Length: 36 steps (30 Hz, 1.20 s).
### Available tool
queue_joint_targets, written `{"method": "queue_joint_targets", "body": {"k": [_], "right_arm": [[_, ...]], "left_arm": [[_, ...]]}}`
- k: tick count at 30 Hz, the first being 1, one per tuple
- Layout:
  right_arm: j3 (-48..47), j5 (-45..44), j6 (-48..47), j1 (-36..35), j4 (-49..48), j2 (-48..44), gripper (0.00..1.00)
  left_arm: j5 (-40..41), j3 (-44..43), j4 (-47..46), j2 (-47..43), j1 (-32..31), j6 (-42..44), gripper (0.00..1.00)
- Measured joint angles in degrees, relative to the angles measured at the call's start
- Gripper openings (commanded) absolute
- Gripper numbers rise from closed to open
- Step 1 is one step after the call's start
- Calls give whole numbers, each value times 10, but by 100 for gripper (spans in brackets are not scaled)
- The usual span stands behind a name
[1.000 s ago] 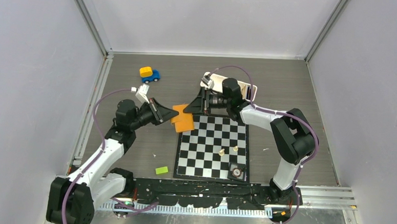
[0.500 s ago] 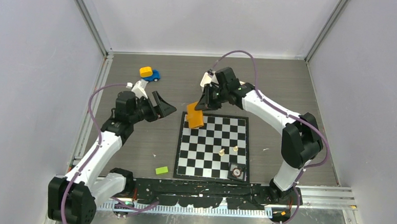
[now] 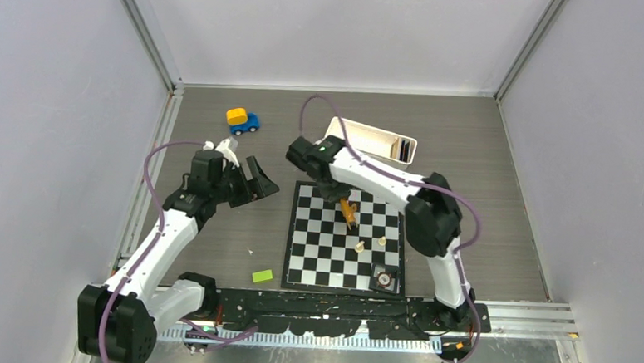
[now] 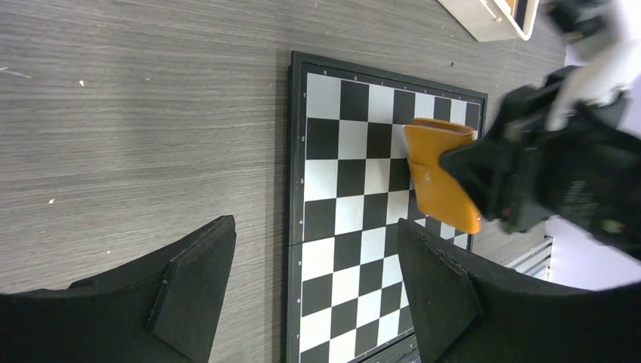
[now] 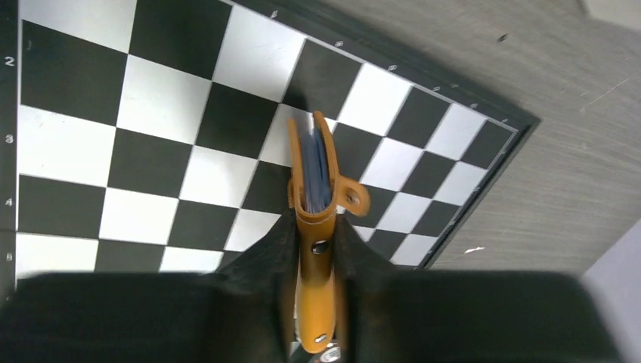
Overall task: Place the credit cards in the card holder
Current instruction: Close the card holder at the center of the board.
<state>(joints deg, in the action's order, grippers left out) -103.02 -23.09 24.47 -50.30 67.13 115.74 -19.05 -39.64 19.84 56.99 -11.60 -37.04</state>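
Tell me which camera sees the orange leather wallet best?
The right wrist view: the flat orange leather wallet sits close, edge-on, showing its snap tab and something blue inside. The left wrist view shows its broad side, partly hidden. The top view shows only a small orange sliver.

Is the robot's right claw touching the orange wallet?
Touching. The right wrist view shows the right jaws pressed flat against both sides of the card holder, with no gap between the black pads and the orange leather.
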Motion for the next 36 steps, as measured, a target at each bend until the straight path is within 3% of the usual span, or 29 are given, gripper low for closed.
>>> {"method": "queue_joint_targets", "body": {"k": [5,10,19,28,36], "right_arm": [[-52,-13,29,-35,37,87,62],[-76,14,44,-48,23,89,65],[-39,52,40,-32,-18,4,57],[64,53,28,38,-20,-35,43],[101,85,29,46,-42,-35,37]], "left_arm": [[3,3,15,0,0,0,80],[14,22,28,-16,0,-3,80],[19,61,27,-34,-14,-44,74],[68,50,-24,75,-165,-103,68],[82,4,-67,163,-223,-123,66]]}}
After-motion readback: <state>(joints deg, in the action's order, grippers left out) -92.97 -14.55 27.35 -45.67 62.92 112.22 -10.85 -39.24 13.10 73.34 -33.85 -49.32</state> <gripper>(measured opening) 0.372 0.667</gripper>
